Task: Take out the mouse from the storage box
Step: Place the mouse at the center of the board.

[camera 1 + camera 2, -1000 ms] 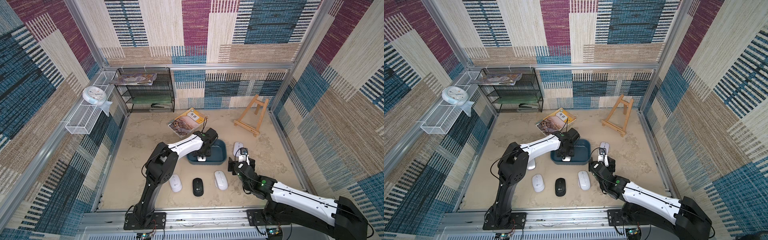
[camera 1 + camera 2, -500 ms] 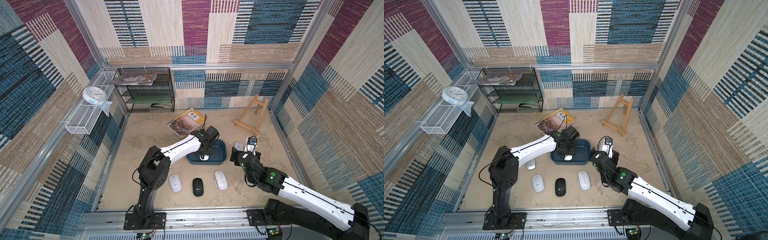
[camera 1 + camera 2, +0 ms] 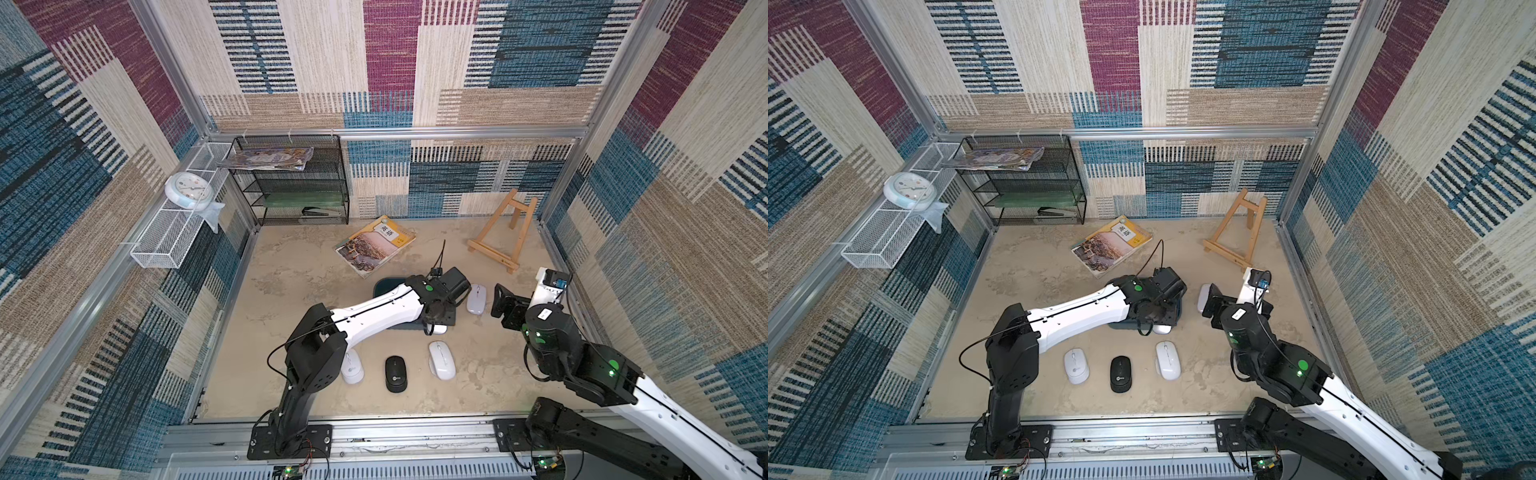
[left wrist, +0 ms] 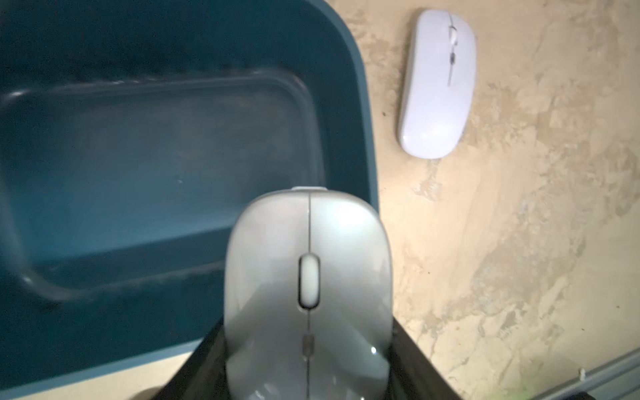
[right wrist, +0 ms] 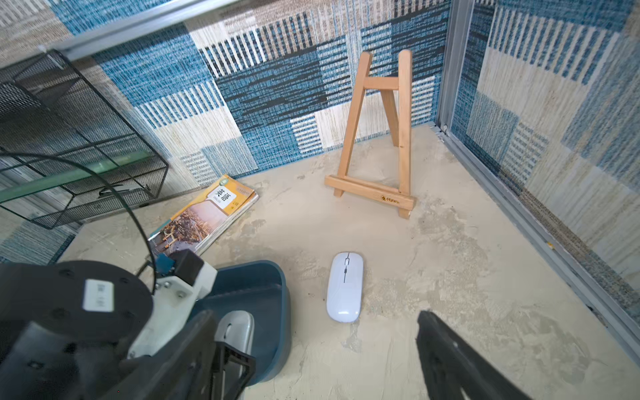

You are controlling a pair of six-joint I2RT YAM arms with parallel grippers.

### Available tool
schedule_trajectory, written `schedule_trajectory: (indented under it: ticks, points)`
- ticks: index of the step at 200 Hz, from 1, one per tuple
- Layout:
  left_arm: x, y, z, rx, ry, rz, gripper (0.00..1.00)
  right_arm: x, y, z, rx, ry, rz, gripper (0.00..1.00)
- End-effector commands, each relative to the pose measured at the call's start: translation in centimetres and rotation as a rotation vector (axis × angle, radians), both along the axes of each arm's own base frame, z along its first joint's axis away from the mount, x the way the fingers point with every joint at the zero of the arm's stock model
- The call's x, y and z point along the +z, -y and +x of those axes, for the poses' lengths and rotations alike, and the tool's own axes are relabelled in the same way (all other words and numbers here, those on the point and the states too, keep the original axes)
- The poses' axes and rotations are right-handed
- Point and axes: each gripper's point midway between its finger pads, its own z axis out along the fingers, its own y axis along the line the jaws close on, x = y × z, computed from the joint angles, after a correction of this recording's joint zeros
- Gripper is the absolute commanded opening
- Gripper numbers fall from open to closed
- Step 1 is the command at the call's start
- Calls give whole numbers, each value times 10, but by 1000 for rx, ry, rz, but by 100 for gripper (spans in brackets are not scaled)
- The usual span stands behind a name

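Left tool clamps the mouse at lower centre; carry it clear over the storage box rim. Right tool: jaws apart, empty.

You see 1 pale grey mouse (scroll wheel up) over a corner rim of the teal storage box.
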Motion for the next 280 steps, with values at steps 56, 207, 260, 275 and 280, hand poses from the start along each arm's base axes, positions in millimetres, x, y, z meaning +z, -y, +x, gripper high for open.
schedule_trajectory:
  ticks: [56,207,260,275,280]
  points:
    - [-17,64,-33,-131,-58,-36,50,30,39,-22,-52,82,19,96]
    - [-80,105,-48,-203,-144,39,53,17,54,-33,-69,100,55,99]
    - [-78,106,-44,-191,-144,40,73,13,54,-33,-69,92,52,99]
    - [-71,106,-43,-197,-133,32,80,13,54,-33,-71,93,54,99]
    - [-67,107,-44,-201,-126,28,82,13,54,-32,-72,94,54,100]
